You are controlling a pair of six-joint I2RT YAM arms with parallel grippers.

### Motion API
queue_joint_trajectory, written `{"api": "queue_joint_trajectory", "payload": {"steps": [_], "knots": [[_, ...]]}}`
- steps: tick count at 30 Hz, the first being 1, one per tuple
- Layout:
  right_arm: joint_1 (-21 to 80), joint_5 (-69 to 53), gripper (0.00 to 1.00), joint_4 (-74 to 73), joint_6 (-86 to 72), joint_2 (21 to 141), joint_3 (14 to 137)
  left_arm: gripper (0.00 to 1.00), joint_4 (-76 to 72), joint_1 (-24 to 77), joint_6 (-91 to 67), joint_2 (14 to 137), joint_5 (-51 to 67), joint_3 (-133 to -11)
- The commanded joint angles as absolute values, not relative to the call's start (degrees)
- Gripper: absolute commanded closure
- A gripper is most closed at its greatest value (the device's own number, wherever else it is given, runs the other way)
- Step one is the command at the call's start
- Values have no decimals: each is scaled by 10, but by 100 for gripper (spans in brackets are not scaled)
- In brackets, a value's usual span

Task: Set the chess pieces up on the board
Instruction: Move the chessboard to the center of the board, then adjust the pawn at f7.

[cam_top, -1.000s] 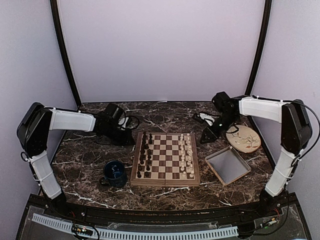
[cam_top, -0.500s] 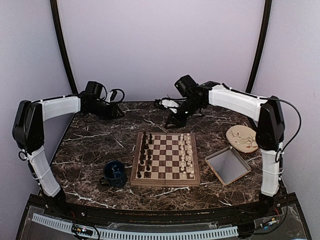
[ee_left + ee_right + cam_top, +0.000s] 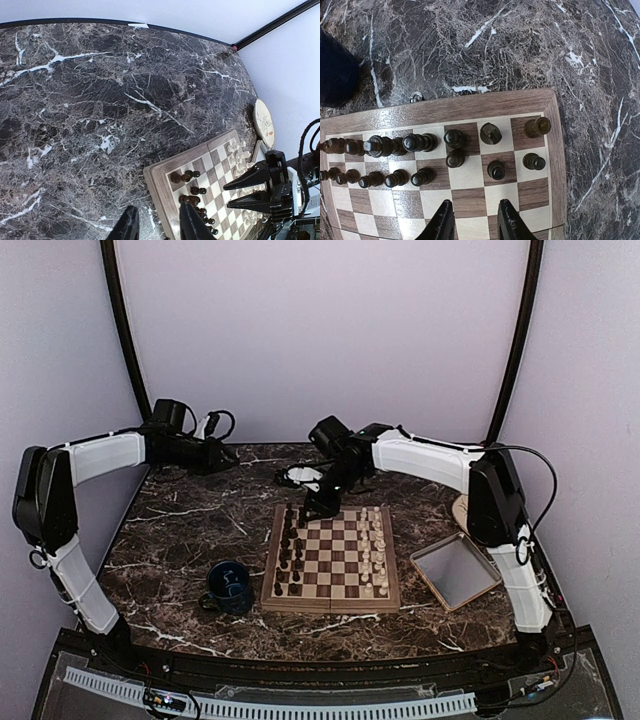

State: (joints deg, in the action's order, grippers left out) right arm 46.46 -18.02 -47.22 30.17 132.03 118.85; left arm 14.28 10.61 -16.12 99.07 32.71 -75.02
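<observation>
Two rows of dark chess pieces (image 3: 415, 142) on board (image 3: 470, 107), just below right gripper (image 3: 475, 202); jaws apart, empty; left gripper (image 3: 158, 206) likewise parted.

L arm (image 3: 105, 455) rises from lower left, elbow high at the left edge, forearm abt level toward upper left-centre of top view. L hand (image 3: 222, 457) points right, fingers parted, nothing btwn. R arm (image 3: 430, 458) reaches from lower right across to frame centre, wrist tipped down. R hand (image 3: 309, 510) angled down-left, fingers apart, empty. Hands well apart.
</observation>
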Motion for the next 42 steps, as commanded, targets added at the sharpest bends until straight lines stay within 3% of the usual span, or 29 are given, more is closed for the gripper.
{"api": "queue_joint_trajectory", "payload": {"steps": [1,24,42], "knots": [[474,-199,69,-474,300,1340,1216,69,131,103,-172,964,352,-741],[484,-230,69,-487,279,1408,1271,69,144,104,-163,962,348,-746],[485,-223,84,-490,285,1400,1266,69,145,104,-162,969,352,-747]]}}
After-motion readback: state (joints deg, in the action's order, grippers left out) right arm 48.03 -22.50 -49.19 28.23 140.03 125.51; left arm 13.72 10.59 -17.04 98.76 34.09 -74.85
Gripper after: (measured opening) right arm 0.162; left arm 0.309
